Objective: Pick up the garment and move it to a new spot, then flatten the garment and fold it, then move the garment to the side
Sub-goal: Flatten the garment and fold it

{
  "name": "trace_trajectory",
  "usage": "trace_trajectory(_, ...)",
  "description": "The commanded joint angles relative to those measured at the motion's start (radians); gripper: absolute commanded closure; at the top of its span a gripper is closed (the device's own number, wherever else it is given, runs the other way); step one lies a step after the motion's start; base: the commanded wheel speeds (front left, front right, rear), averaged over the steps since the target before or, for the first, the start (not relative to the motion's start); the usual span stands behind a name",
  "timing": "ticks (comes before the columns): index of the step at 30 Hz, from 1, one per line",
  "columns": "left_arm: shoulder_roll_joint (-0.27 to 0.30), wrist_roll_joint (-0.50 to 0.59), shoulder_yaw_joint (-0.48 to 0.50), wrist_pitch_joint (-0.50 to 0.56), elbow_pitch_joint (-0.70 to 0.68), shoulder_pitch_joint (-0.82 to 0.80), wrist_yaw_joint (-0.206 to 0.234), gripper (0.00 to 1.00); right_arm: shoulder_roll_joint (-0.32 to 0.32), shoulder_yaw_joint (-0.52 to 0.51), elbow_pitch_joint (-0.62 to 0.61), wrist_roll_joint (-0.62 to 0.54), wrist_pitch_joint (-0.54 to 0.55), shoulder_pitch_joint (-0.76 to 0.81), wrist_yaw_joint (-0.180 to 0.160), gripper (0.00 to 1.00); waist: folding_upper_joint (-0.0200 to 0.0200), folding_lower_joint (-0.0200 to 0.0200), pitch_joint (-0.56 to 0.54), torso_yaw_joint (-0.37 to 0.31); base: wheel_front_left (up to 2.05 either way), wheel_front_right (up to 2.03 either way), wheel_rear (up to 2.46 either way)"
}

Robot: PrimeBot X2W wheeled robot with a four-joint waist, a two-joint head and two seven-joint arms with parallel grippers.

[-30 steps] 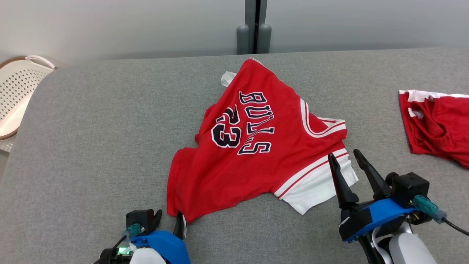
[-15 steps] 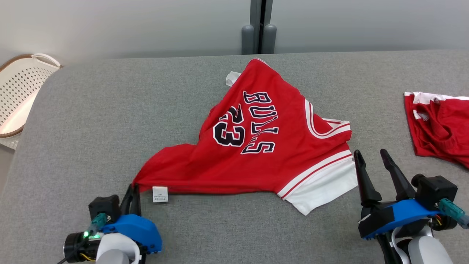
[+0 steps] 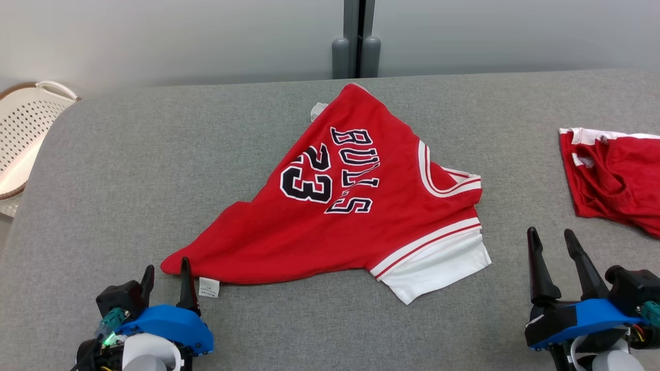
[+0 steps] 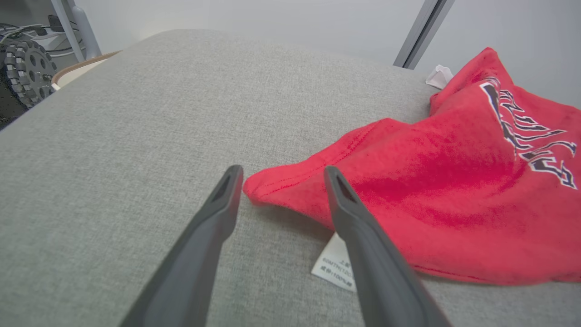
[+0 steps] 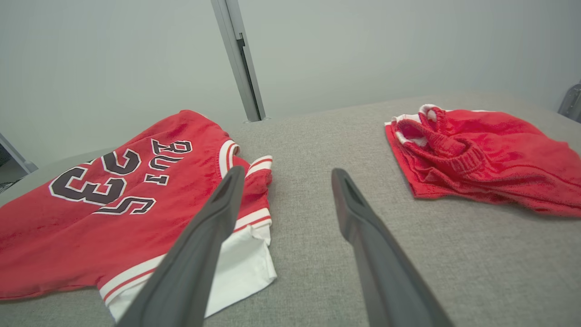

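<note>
A grey padded table (image 3: 154, 154) spans the head view. Near its middle a red Bulls 23 jersey (image 3: 340, 221) lies spread, lettering up, with its white-banded neck end toward the right gripper and a pointed red corner toward the left gripper. A second red garment (image 3: 613, 180) lies crumpled at the table's right, cut off by the frame edge. Off the left end stands a white perforated laundry basket (image 3: 26, 123), mostly out of frame, so its contents cannot be made out. The right gripper (image 3: 549, 232) hovers wide open and empty, just beside the neck end. The left gripper (image 3: 167, 264) is parted around the corner's tip without pinching it. A white care label (image 3: 209, 287) pokes out beside its finger.
</note>
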Motion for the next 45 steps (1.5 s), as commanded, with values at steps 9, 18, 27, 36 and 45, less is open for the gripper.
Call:
trace_trajectory(9, 0.009, 0.041, 0.035, -0.032, -0.147, 0.02, -0.035, 0.0, 0.002, -0.04, 0.0, -0.023, -0.053, 0.014, 0.001, 0.0, 0.0, 0.0, -0.045, -0.004, 0.0, 0.0, 0.0)
trace_trajectory(18, -0.036, 0.082, 0.009, -0.032, -0.224, 0.105, -0.066, 0.0, 0.002, -0.026, 0.005, -0.053, -0.078, 0.053, 0.001, 0.0, 0.0, 0.0, -0.127, -0.006, 0.0, 0.0, 0.0)
trace_trajectory(27, -0.043, 0.091, 0.019, -0.032, -0.239, 0.162, -0.068, 0.0, 0.002, 0.018, 0.047, -0.083, -0.093, 0.063, 0.001, 0.0, 0.0, 0.0, -0.154, -0.009, 0.0, 0.0, 0.0)
trace_trajectory(36, -0.049, 0.104, 0.016, -0.032, -0.229, 0.162, -0.069, 0.0, 0.002, 0.051, 0.105, -0.075, -0.107, 0.022, 0.001, 0.0, 0.0, 0.0, -0.16, -0.001, 0.0, 0.0, 0.0)
trace_trajectory(45, -0.048, 0.111, 0.015, -0.032, -0.228, 0.162, -0.068, 0.0, 0.001, 0.073, 0.13, -0.07, -0.112, 0.009, 0.001, 0.0, 0.0, 0.0, -0.166, 0.002, 0.0, 0.0, 0.0)
